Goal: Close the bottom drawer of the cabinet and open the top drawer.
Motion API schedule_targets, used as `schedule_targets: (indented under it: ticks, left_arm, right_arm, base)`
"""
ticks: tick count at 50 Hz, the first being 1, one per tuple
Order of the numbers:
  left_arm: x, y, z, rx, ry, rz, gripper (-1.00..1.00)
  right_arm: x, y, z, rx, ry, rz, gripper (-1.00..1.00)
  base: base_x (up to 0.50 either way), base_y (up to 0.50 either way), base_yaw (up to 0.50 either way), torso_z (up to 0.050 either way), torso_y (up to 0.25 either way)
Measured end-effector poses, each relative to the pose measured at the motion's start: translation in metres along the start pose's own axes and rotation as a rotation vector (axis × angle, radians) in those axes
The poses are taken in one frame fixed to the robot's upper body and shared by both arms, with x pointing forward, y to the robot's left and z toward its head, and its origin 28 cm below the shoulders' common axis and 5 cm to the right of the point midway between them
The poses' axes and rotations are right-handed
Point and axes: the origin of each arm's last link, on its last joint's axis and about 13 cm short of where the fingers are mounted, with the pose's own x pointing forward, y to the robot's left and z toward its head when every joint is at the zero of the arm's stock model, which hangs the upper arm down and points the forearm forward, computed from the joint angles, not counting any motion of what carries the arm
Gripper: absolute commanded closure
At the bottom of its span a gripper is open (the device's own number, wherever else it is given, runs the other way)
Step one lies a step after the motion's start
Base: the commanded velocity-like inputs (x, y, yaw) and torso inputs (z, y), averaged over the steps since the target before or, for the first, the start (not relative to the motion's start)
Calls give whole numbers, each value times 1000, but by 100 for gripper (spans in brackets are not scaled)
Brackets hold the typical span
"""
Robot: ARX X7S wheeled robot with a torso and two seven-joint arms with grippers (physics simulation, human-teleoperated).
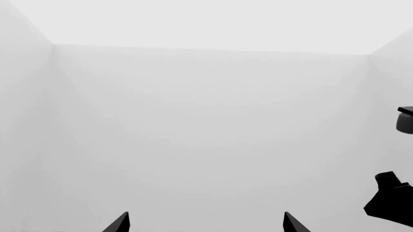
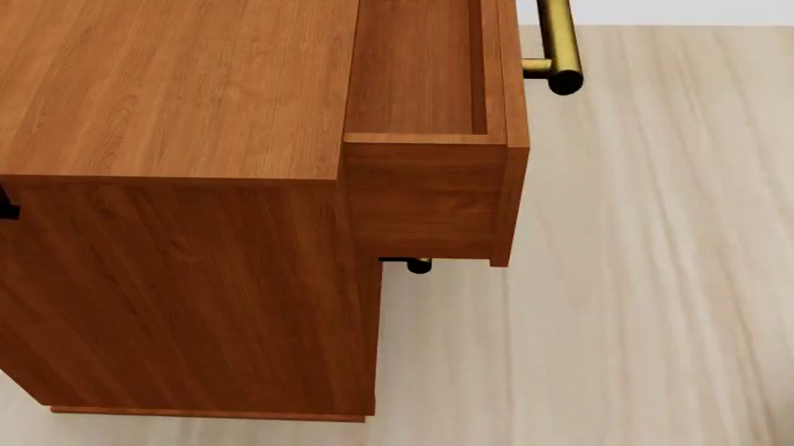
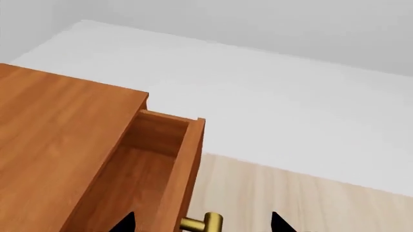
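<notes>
While the top drawer (image 2: pixel 429 139) stands pulled out of the cabinet (image 2: pixel 174 232), its brass handle (image 2: pixel 556 42) juts over the pale wooden floor (image 2: pixel 645 279). Below it, only the end of another handle (image 2: pixel 418 266) peeks out close to the cabinet front, so the lower drawers look pushed in. Seen from the right wrist, the right tool (image 3: pixel 203 223) has its dark tips spread apart, released, either side of the brass handle. From the left wrist, the left tool (image 1: pixel 206 223) faces bare white walls, tips wide apart and holding nothing
</notes>
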Motion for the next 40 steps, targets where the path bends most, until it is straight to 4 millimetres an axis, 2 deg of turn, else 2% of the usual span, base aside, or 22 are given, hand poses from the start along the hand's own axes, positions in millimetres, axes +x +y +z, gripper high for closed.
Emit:
schedule_targets:
  ticks: [17,40]
  left_arm:
    - [1,1,0,-2,0,3,-100]
    - [1,1,-2,-3,2,4,-100]
  right_arm:
    - [17,8,14,-68,74,22,-100]
    - [44,17,6,-135,163,37,-100]
  base:
    - [0,0,0,0,0]
    - [0,0,0,0,0]
